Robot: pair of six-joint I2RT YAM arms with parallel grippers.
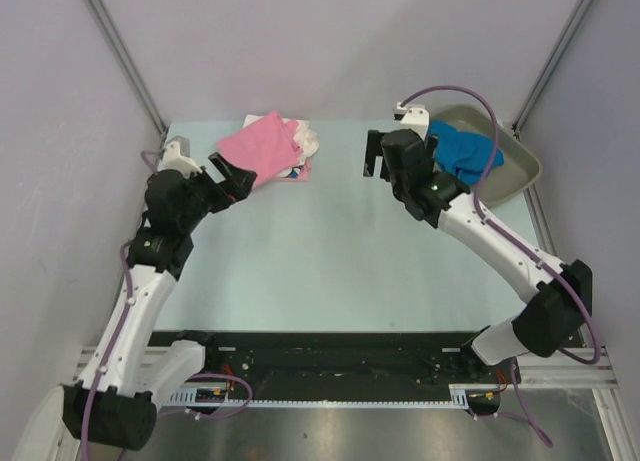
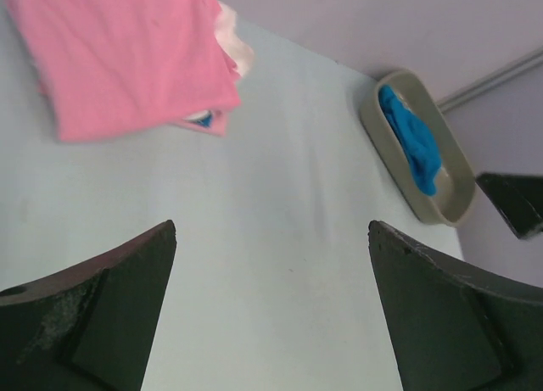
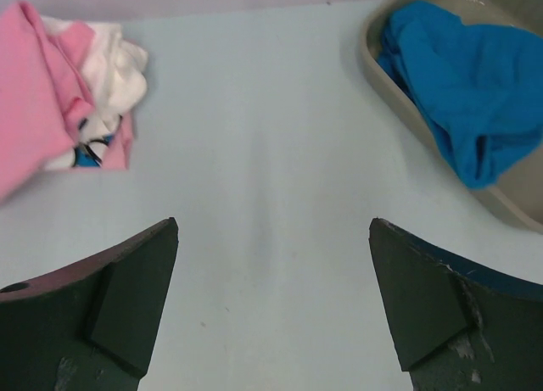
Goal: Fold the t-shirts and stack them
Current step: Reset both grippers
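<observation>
Showing left gripper (image 1: 232, 177) and right gripper (image 1: 375, 154), jaws wide, empty; blue shirt (image 1: 462, 151) crumpled in tray (image 1: 527, 167), far right; pink-topped pile (image 1: 262, 148) far left. I risk pinching the tray wall with cloth and dragging it.

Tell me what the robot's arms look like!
The left arm and right arm are white tubes with chunky black joints. A purple cable runs along each. The left gripper and right gripper each have two dark, wedge-shaped fingers.
</observation>
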